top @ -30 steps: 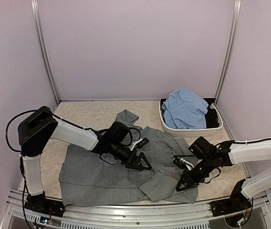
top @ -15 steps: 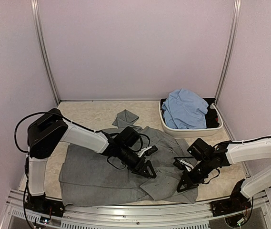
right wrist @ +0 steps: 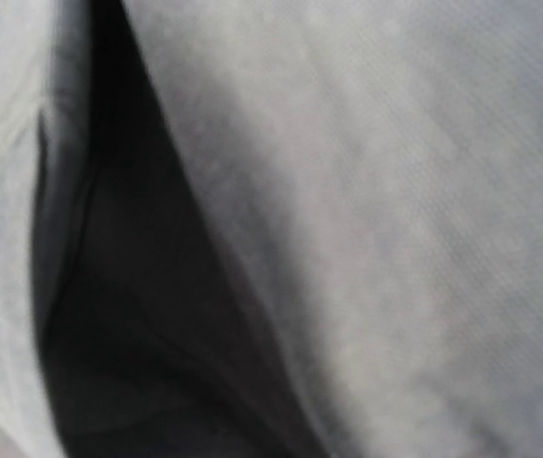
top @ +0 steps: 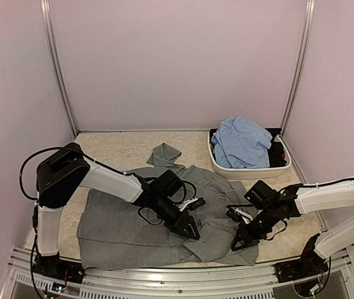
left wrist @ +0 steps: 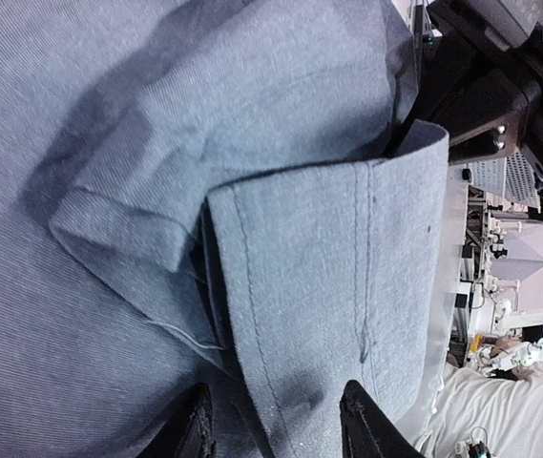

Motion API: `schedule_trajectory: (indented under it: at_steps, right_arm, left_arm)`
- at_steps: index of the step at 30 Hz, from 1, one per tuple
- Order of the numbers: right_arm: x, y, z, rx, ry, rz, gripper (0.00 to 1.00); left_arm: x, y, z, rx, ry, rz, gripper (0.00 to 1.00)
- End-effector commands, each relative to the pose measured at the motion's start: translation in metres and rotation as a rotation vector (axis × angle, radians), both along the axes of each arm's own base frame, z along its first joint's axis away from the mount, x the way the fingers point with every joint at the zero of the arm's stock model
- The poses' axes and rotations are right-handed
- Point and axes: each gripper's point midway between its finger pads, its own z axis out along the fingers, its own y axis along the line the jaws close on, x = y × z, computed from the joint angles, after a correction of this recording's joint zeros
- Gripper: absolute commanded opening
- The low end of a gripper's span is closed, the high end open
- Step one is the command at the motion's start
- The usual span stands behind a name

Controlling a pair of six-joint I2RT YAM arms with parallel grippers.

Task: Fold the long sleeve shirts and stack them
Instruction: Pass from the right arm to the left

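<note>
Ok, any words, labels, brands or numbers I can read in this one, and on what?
None can be read.
The grey shirt shows only stitching up close, no label text.
The blue shirt and the white basin carry no visible print.
The equipment at the edge of the left wrist view is too small to show any markings.

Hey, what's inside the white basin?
A crumpled light blue shirt fills the basin, with something dark at its right end. What lies under the shirt is covered.
</note>
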Motion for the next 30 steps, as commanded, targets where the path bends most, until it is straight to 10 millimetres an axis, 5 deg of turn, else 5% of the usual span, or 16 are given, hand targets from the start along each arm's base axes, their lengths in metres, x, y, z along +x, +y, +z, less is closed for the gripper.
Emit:
schedule_trajectory:
  at_steps: [1,9,15,17,21,25,30]
  right_arm:
    - [0.001,0.002,0.001,0.004,-0.022,0.02,0.03]
    - [0.001,0.002,0.001,0.005,-0.027,0.023,0.03]
    - [0.007,0.004,0.009,0.005,-0.053,0.024,0.05]
    - [0.011,0.007,0.018,0.019,-0.078,0.028,0.12]
    - [0.031,0.019,0.066,0.082,-0.205,0.033,0.47]
    - [0.053,0.028,0.125,0.135,-0.36,0.027,0.79]
    - [0.074,0.026,0.149,0.099,-0.471,-0.002,0.86]
  left_arm:
    - [-0.02,0.003,0.0,-0.001,0.067,-0.043,0.4]
    - [-0.02,0.002,0.0,-0.012,0.106,-0.038,0.02]
    - [-0.01,-0.001,0.018,-0.041,0.076,-0.026,0.0]
    - [-0.001,0.002,0.028,-0.049,0.053,-0.002,0.0]
    - [0.034,0.012,0.068,-0.092,-0.025,0.087,0.0]
    - [0.079,0.034,0.14,-0.173,-0.161,0.211,0.0]
    - [0.119,0.063,0.207,-0.191,-0.319,0.331,0.0]
